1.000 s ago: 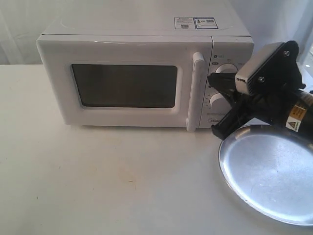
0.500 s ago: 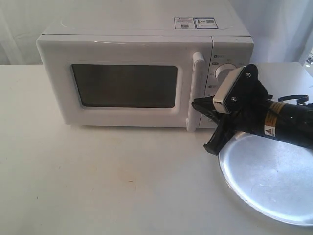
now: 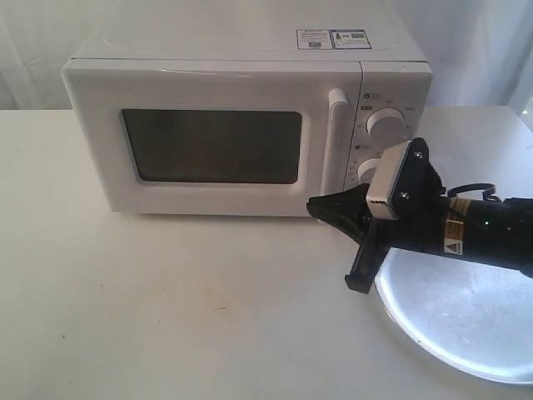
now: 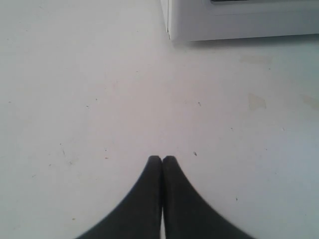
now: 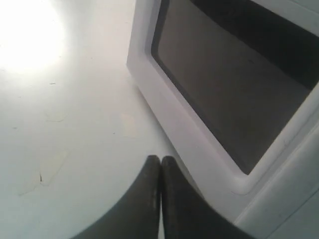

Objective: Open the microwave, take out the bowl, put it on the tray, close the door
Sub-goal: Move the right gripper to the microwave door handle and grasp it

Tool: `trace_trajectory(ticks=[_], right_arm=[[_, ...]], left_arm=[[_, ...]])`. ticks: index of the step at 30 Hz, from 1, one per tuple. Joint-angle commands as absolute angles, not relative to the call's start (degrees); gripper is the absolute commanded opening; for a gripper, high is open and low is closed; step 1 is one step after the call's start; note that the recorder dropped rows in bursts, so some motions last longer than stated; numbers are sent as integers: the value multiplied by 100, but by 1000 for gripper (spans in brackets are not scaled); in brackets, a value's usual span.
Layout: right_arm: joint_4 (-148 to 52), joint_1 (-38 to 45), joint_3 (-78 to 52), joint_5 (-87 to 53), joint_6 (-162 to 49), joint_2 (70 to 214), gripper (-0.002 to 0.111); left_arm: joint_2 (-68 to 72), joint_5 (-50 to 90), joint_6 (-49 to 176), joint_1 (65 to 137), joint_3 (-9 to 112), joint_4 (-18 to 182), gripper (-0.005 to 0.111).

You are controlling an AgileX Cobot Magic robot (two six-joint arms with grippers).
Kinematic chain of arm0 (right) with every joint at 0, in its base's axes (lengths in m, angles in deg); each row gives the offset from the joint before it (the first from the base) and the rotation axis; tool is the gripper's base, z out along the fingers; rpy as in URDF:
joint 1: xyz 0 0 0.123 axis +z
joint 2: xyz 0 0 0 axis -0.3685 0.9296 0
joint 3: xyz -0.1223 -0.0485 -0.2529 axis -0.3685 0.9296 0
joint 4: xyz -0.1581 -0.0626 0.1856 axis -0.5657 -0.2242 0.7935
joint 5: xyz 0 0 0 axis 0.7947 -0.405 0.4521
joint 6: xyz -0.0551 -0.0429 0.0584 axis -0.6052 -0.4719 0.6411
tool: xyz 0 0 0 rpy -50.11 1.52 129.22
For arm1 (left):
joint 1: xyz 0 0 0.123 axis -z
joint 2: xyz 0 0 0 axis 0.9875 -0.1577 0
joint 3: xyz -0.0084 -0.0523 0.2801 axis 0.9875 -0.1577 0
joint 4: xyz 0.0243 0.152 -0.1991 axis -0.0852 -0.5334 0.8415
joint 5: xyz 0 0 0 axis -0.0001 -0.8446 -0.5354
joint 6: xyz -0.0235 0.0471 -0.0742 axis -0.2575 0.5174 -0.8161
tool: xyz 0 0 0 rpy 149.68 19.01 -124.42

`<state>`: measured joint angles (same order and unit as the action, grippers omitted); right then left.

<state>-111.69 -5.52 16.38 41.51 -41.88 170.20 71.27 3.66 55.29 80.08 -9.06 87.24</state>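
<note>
The white microwave (image 3: pixel 241 58) stands at the back of the table with its door (image 3: pixel 212 146) shut. The bowl is hidden from every view. The silver tray (image 3: pixel 470 321) lies at the front right. My right gripper (image 3: pixel 313 207) is shut on nothing, its tips just in front of the lower end of the vertical handle (image 3: pixel 336 142), and its arm reaches over the tray. In the right wrist view the gripper (image 5: pixel 160 158) is close to the door's dark window (image 5: pixel 224 89). My left gripper (image 4: pixel 162 158) is shut over bare table, with a microwave corner (image 4: pixel 234 22) beyond it.
Two round dials (image 3: pixel 383 125) sit right of the handle, the lower one partly behind my right gripper's body. The white table (image 3: pixel 166 308) spreads in front of the microwave. The left arm does not show in the exterior view.
My right gripper has swung left and downward, from in front of the dials to the lower end of the door handle. The microwave and tray have not moved.
</note>
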Motion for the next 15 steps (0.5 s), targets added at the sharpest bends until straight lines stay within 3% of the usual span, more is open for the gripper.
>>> trace_trajectory(ticks=[1, 11, 15], right_arm=[[-11460, -878, 1637, 4449, -4223, 17099, 0], [-11829, -1958, 1625, 5308, -3984, 17100, 0], [-11483, -2031, 1590, 5308, -3805, 17194, 0]], left_arm=[[7151, 362, 5518, 7991, -921, 8771, 0], [7151, 362, 5518, 7991, -921, 8771, 0], [7151, 362, 5518, 7991, -921, 8771, 0]])
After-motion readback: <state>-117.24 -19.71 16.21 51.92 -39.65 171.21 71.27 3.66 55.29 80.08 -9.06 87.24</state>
